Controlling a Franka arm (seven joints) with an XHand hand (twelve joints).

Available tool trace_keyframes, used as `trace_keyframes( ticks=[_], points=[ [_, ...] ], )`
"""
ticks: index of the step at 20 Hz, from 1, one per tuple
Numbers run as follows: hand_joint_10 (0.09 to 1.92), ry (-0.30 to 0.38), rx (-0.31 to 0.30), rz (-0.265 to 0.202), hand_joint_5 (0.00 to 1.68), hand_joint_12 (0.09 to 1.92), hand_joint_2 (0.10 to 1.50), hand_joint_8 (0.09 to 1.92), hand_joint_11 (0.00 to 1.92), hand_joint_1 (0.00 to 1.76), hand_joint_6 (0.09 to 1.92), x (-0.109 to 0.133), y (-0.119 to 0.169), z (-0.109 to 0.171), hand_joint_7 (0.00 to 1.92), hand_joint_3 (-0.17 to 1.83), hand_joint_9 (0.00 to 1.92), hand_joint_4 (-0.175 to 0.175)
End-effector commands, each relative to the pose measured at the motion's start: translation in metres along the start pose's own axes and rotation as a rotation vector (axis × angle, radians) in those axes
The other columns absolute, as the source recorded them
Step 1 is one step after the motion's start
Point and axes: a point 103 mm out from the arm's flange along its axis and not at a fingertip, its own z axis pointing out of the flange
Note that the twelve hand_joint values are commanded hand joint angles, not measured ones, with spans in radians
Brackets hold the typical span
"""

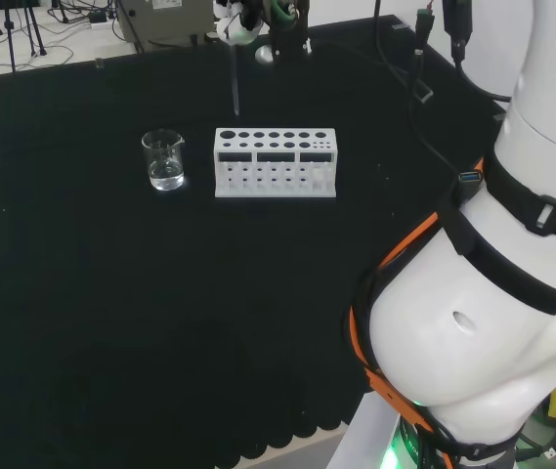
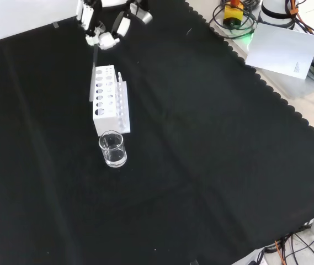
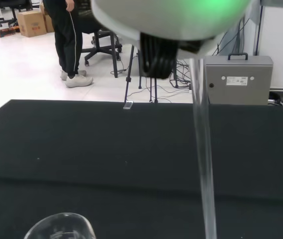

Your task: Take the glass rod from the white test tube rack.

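Clear beaker [image 1: 164, 161] with a little liquid at left of the head view, white test tube rack [image 1: 275, 163] beside it, no legible writing on either, glass rod [image 1: 235, 83] lifted above the rack's left end, pinched in the hand [image 1: 237, 21].

The robot's glossy white rounded arm links [image 1: 492, 322] bulge like smooth shells in the head view, crossed by black straps and an orange cable running along a seam. A small oval recess marks the lower link. Black cables trail to the black and white hand [image 2: 108, 27], whose white fingertip caps cover dark finger segments.
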Motion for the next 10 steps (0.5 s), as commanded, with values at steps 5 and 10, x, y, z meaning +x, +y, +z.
trace_keyframes(
  ticks=[5,10],
  points=[
    [0.70,0.035,-0.030,-0.004,1.25,0.72,0.58,0.88,1.31,1.33,0.53,0.006,-0.035,-0.045,1.34,0.81,1.70,-0.175],
    [0.69,0.035,-0.026,-0.021,1.25,0.73,0.57,0.88,1.31,1.33,0.53,0.009,-0.043,-0.051,1.35,0.81,1.70,-0.175]
  ],
)
